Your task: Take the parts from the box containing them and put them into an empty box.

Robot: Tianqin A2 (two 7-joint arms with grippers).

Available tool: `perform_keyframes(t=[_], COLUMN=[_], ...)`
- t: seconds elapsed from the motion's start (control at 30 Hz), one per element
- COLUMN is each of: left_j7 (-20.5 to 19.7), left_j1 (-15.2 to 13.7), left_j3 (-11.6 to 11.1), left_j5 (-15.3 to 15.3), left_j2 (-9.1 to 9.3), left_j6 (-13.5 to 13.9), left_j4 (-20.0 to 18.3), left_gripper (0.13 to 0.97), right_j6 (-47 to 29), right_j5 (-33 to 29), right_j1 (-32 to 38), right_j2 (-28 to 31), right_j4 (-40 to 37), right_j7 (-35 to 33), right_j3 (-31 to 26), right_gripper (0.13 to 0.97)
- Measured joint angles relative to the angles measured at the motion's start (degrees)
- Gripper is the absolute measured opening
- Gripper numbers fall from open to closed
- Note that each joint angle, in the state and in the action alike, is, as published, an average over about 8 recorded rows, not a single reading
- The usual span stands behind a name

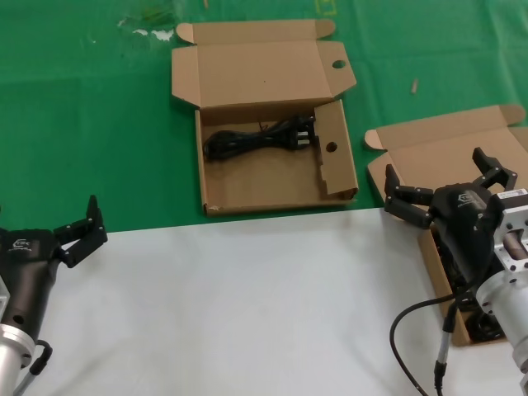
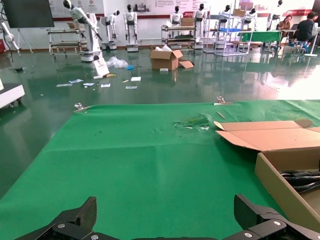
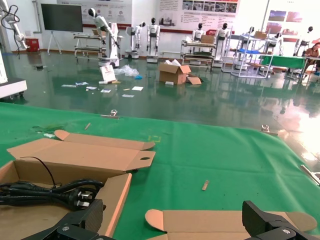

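The right gripper point(image 1: 445, 188) is positioned over the source box point(image 1: 450, 148) at the desk's point(image 1: 247, 305) right edge, jaws spread wide and holding nothing. The left gripper point(image 1: 80, 224) is parked at the left, jaws equally released. 1 cable point(image 1: 260, 137) is laid crosswise in the holed box point(image 1: 276, 177), plug toward the right arm's side, green cloth point(image 1: 82, 124) behind the box and to its sides.

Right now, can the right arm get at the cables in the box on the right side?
Probably yes. The right gripper hangs open above the source box, whose lid is folded back. The remaining cables lie mostly hidden beneath the arm, with nothing else visibly covering them.
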Motion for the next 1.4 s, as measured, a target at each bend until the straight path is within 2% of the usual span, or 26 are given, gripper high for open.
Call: perform_keyframes(t=[1.4], left_j7=[-0.02], left_j1=[0.0], left_j3=[0.0], left_j5=[0.0], left_j2=[0.0], left_j6=[0.0], left_j4=[0.0], left_gripper=[0.966], right_j6=[0.01], right_j5=[0.0], right_j1=[-0.01], right_j2=[0.0], right_j4=[0.0], right_j7=[0.0], right_j3=[0.0], right_gripper=[0.966])
